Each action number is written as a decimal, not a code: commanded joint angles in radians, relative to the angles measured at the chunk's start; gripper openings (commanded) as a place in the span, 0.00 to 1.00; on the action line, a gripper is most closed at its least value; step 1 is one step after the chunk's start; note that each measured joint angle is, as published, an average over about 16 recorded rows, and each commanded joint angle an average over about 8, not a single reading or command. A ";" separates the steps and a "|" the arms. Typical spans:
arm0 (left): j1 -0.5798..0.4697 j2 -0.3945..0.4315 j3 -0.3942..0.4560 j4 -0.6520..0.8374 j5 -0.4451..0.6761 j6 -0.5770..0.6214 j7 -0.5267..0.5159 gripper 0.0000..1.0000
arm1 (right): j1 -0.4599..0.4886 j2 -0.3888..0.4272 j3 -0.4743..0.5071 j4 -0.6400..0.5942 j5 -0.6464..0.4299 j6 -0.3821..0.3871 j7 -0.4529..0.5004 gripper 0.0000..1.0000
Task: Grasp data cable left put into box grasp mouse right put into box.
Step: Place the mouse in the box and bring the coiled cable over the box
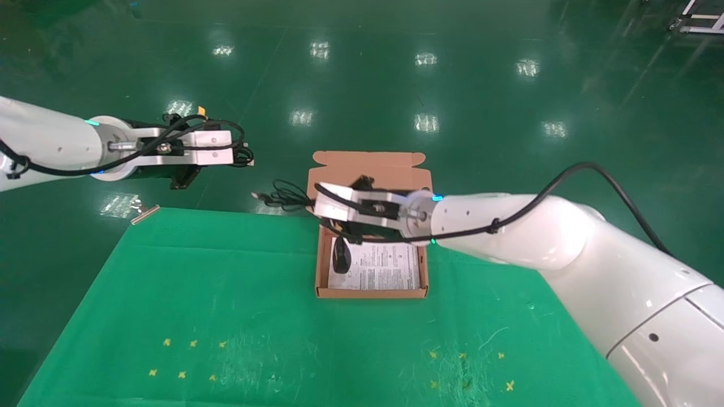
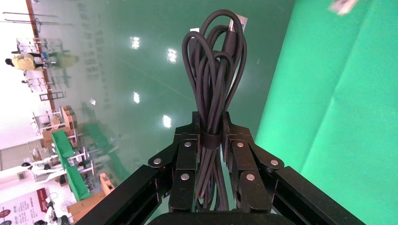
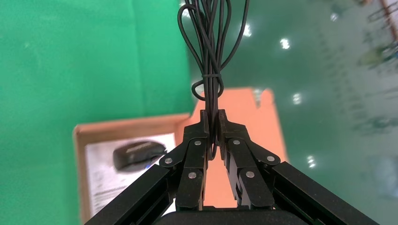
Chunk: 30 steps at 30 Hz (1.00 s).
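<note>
The salmon-orange box lies open at the table's far edge, lid folded back. The black mouse lies inside it at its left side on a printed sheet; it also shows in the right wrist view. My right gripper hangs over the box's far left corner, shut on the mouse's thin looped cord, which shows clearly between the closed jaws. My left gripper is raised beyond the table's far left, shut on the data cable bundle at its binding.
The table is covered with a green cloth with small yellow cross marks near the front. A short metal strip lies at its far left corner. Shiny green floor lies beyond the far edge.
</note>
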 commanded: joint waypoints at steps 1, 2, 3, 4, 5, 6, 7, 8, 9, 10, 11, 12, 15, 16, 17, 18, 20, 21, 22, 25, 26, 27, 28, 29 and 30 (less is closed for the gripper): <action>0.000 0.000 0.000 0.000 0.000 0.000 0.000 0.00 | -0.008 0.001 -0.010 -0.013 0.012 0.008 0.008 0.00; 0.000 0.000 0.000 -0.001 0.000 0.000 -0.001 0.00 | -0.009 0.001 -0.015 -0.027 0.016 0.010 0.013 0.00; 0.000 0.000 0.000 -0.001 0.000 0.000 -0.001 0.00 | -0.009 0.001 -0.019 -0.042 0.019 0.013 0.019 0.00; 0.000 0.000 0.000 -0.001 0.000 0.000 -0.001 0.00 | -0.010 0.001 -0.024 -0.057 0.022 0.015 0.024 0.00; 0.000 0.000 0.000 -0.001 0.000 0.000 -0.001 0.00 | -0.009 0.000 -0.028 -0.071 0.025 0.017 0.030 0.00; 0.000 0.000 0.000 -0.001 0.001 0.000 -0.001 0.00 | -0.009 0.000 -0.033 -0.086 0.028 0.019 0.035 0.00; 0.000 0.000 0.000 -0.001 0.001 0.000 -0.001 0.00 | -0.008 -0.001 -0.037 -0.099 0.032 0.021 0.040 0.00; 0.000 0.000 0.000 -0.001 0.001 0.000 -0.001 0.00 | -0.007 -0.002 -0.042 -0.112 0.035 0.023 0.045 0.00; 0.000 0.000 0.000 -0.001 0.001 0.000 -0.001 0.00 | -0.006 -0.002 -0.048 -0.124 0.037 0.024 0.048 0.00; 0.000 0.000 0.000 -0.001 0.001 0.000 -0.001 0.00 | -0.004 -0.003 -0.054 -0.134 0.038 0.024 0.051 0.00; 0.000 0.000 0.000 -0.001 0.001 0.000 -0.001 0.00 | -0.002 -0.004 -0.059 -0.143 0.039 0.024 0.053 0.06; 0.000 0.000 0.000 -0.001 0.001 0.000 -0.001 0.00 | -0.001 -0.005 -0.064 -0.150 0.039 0.025 0.054 0.17; 0.000 0.000 0.000 -0.001 0.001 0.001 -0.001 0.00 | 0.005 -0.006 -0.079 -0.164 0.041 0.022 0.055 0.55; 0.001 0.000 0.000 -0.001 0.001 0.001 -0.001 0.00 | 0.006 -0.005 -0.083 -0.166 0.042 0.020 0.055 0.67; 0.001 0.000 0.000 -0.002 0.000 0.001 -0.001 0.00 | 0.007 -0.004 -0.086 -0.165 0.043 0.019 0.055 0.80; 0.001 0.000 0.000 -0.002 0.000 0.001 -0.001 0.00 | 0.007 -0.002 -0.088 -0.164 0.045 0.018 0.055 0.92; 0.004 0.001 0.001 -0.003 -0.002 -0.001 0.000 0.00 | 0.007 0.003 -0.094 -0.159 0.049 0.016 0.057 1.00; 0.005 0.003 0.001 -0.005 -0.004 -0.002 0.001 0.00 | 0.006 0.006 -0.096 -0.154 0.050 0.014 0.058 1.00; 0.008 0.004 0.001 -0.006 -0.006 -0.003 0.001 0.00 | 0.006 0.009 -0.099 -0.151 0.052 0.012 0.059 1.00; 0.017 0.013 0.002 -0.009 -0.015 -0.011 0.005 0.00 | 0.002 0.016 -0.105 -0.140 0.053 0.006 0.064 1.00; 0.021 0.017 0.003 -0.010 -0.019 -0.015 0.006 0.00 | 0.001 0.018 -0.107 -0.137 0.053 0.004 0.067 1.00; 0.024 0.021 0.003 -0.011 -0.023 -0.019 0.008 0.00 | 0.000 0.020 -0.109 -0.135 0.053 0.001 0.068 1.00; 0.027 0.026 0.003 -0.012 -0.027 -0.023 0.010 0.00 | 0.000 0.023 -0.111 -0.134 0.052 0.000 0.070 1.00; 0.031 0.031 0.004 -0.013 -0.031 -0.027 0.012 0.00 | 0.000 0.026 -0.112 -0.132 0.052 -0.001 0.072 1.00; 0.035 0.037 0.005 -0.014 -0.035 -0.032 0.014 0.00 | 0.000 0.030 -0.113 -0.130 0.052 -0.002 0.074 1.00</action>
